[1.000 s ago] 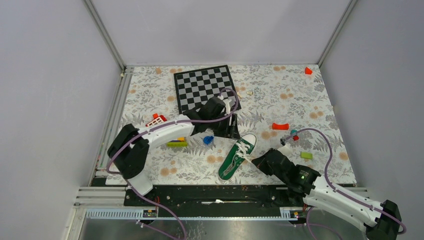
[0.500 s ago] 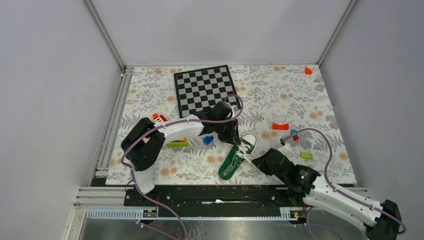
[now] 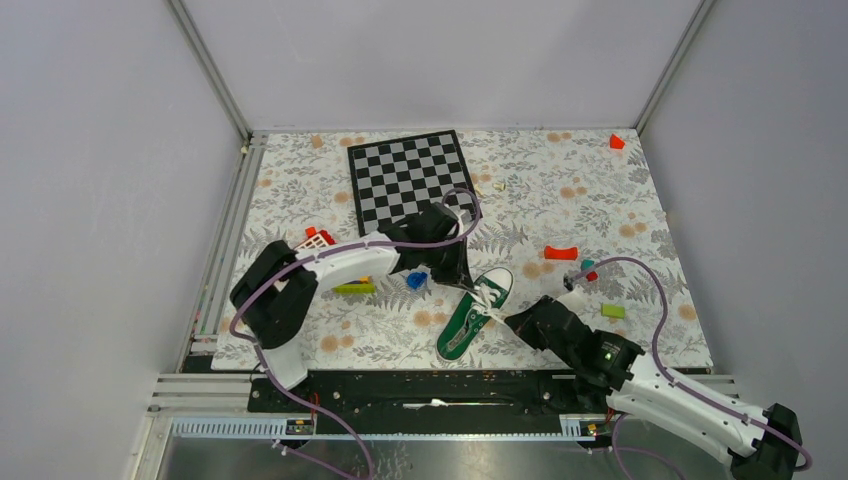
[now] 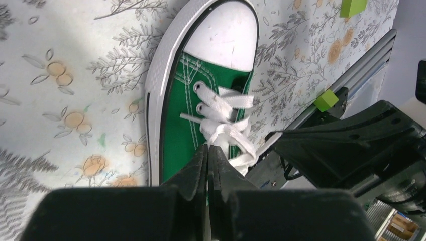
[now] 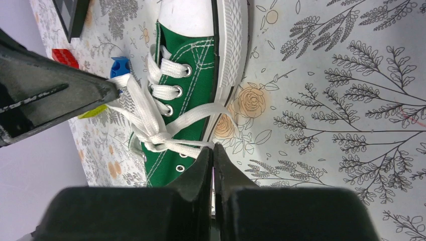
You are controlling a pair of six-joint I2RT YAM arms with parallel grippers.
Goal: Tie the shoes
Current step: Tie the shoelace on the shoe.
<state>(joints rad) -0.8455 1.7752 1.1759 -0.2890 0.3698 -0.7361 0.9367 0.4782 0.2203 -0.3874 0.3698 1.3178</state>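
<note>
My top cam looks steeply down from the near edge, whole floral-print desk in frame. Wrist cams: v. close, facing opposite ways, sharing the small green canvas sneaker.

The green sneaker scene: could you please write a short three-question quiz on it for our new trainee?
1. True or false: the left gripper hangs open above the sneaker.
2. What does the right gripper pinch? A) a white lace B) the heel C) nothing
3. What colour is the toe cap?

Key: 1 false, it is shut on a lace; 2 A; 3 white.
</note>
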